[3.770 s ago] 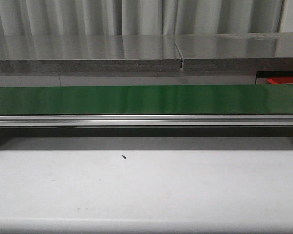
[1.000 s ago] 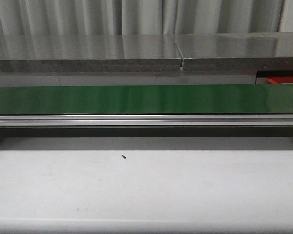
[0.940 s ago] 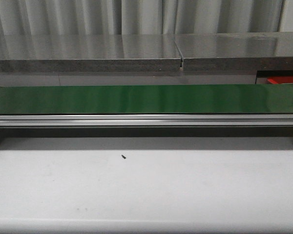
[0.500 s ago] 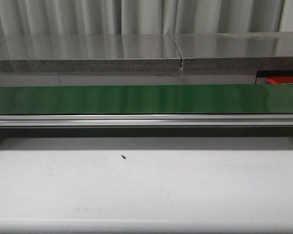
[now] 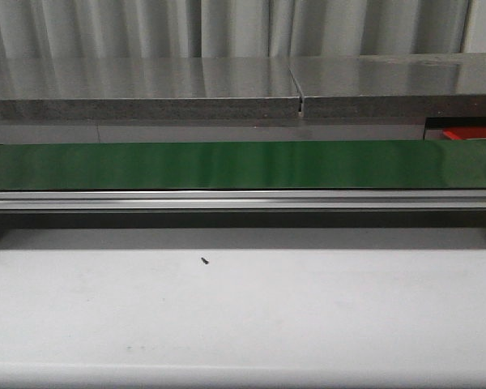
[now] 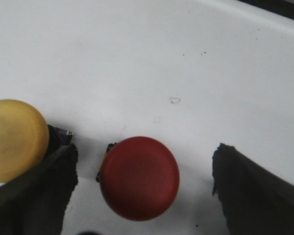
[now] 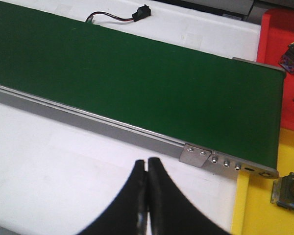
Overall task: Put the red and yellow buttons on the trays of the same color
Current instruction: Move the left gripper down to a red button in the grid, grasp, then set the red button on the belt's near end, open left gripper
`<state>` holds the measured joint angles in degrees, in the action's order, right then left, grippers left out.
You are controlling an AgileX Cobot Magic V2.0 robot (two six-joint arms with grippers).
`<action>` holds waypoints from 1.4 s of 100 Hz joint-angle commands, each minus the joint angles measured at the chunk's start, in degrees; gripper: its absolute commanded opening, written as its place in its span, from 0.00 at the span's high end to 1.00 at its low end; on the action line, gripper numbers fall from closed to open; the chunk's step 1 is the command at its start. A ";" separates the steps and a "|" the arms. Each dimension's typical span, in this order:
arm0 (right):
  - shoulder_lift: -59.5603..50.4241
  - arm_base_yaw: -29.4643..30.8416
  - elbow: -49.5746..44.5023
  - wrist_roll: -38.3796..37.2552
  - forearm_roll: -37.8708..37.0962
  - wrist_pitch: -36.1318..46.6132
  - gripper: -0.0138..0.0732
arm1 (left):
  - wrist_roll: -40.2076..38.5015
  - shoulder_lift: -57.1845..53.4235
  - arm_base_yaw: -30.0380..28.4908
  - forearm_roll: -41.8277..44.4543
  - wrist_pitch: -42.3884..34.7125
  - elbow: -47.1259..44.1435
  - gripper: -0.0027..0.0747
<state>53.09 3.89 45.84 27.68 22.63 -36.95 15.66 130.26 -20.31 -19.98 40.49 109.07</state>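
Front view: long green conveyor belt (image 5: pixel 243 165) spanning the white table (image 5: pixel 243 316) from left to right edge, with a tiny black speck (image 5: pixel 204 261) on the tabletop before it.

Left wrist view: left gripper (image 6: pixel 142 193) spread wide, dark fingers (image 6: pixel 39 191) either side of a round red button (image 6: pixel 139 177) lying on the white surface; round yellow button (image 6: pixel 14 139) beside one finger.

Right wrist view: right gripper (image 7: pixel 147 196) pressed together, empty, near the belt's end; flat yellow tray (image 7: pixel 264 210) holding a button (image 7: pixel 291 191), red tray (image 7: pixel 277 36) behind.
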 commanded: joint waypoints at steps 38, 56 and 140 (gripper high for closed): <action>-0.71 -0.15 1.68 0.58 0.76 2.72 0.92 | -0.79 -2.10 0.00 -0.93 -3.74 2.79 0.53; -0.71 -0.15 1.68 0.58 0.76 2.72 0.92 | -0.79 -2.10 0.00 -0.93 -3.71 2.87 0.79; -0.71 -0.15 1.68 0.58 0.76 2.72 0.92 | -0.79 -32.36 4.39 -5.44 0.80 -13.31 0.90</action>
<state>53.09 3.89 45.84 27.68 22.63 -36.95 15.29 105.20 -17.47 -23.22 46.30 99.37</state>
